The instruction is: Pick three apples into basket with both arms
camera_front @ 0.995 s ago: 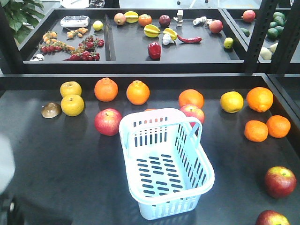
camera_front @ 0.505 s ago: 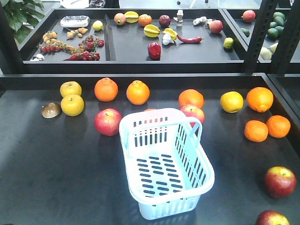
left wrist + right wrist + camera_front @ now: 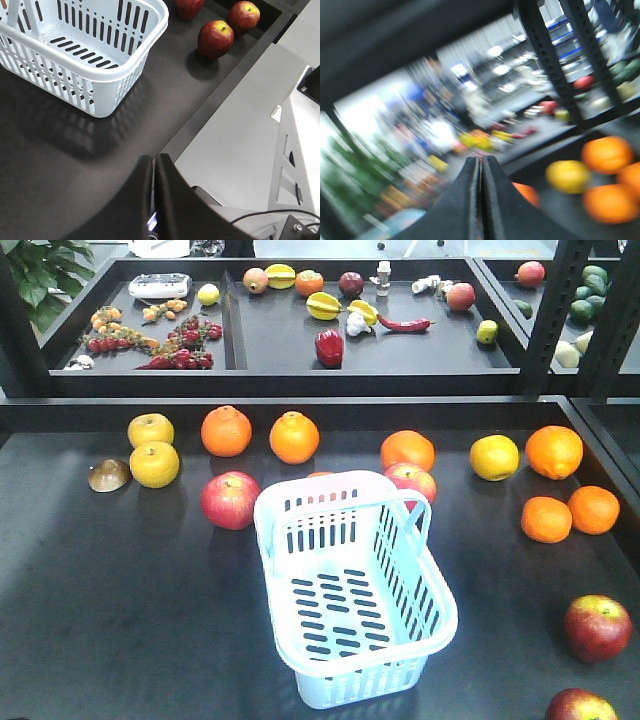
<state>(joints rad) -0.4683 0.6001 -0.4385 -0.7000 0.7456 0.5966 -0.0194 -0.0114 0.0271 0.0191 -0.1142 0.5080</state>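
The basket stands empty in the middle of the table; no apple is in it yet. The dark apples lie to its right, near the front edge of the table: the front view shows two, the left wrist view shows three in a loose group. The left jaws are pressed together near that front edge, with the basket corner ahead on the left and the apples ahead on the right, well apart from the jaws. The right jaws are also together; their view is blurred and points over the oranges toward the back shelves, so the apples are not in it. I judge the left arm the nearer one, because the apples are in its view. An apple is round, so no long axis decides the grip angle. Against two seconds ago, the pale blur at the lower left of the front view is gone; fruit and basket lie the same
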